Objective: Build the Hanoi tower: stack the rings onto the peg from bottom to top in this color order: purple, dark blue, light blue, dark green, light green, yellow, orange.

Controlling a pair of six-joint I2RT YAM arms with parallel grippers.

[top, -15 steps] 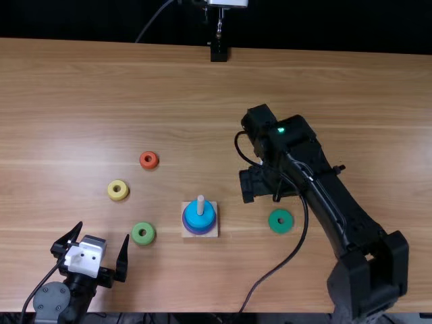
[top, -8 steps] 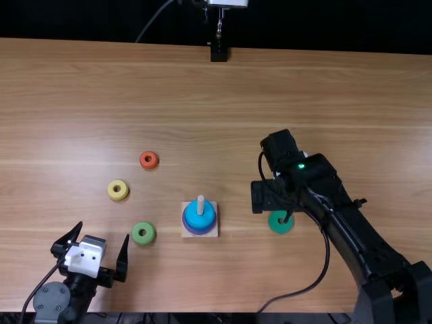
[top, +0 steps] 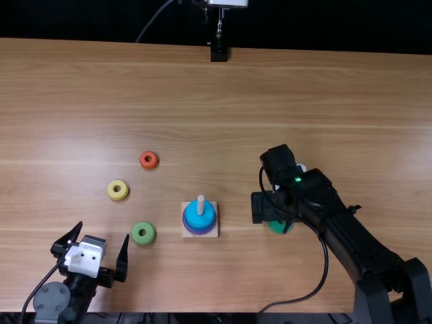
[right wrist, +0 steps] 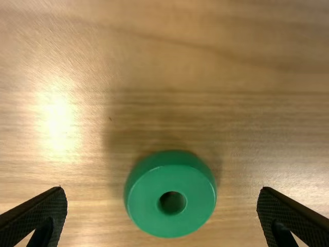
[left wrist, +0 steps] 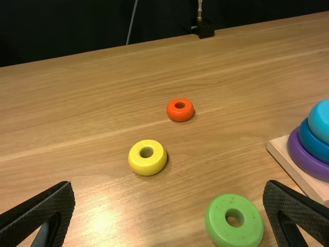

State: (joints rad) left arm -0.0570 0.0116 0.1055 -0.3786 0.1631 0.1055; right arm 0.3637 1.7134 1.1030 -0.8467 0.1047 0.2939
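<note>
Your dark green ring (right wrist: 172, 225) lies on the worktop (right wrist: 169, 56), just past three o'clock from the peg (top: 200, 205) in the top view, with your right tool (right wrist: 161, 190) spread open above it, presumably to straddle and grip the next ring due.

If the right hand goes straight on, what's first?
Most likely the dark green ring, lined up between the right hand's open fingers; how far ahead it lies is unclear.
</note>
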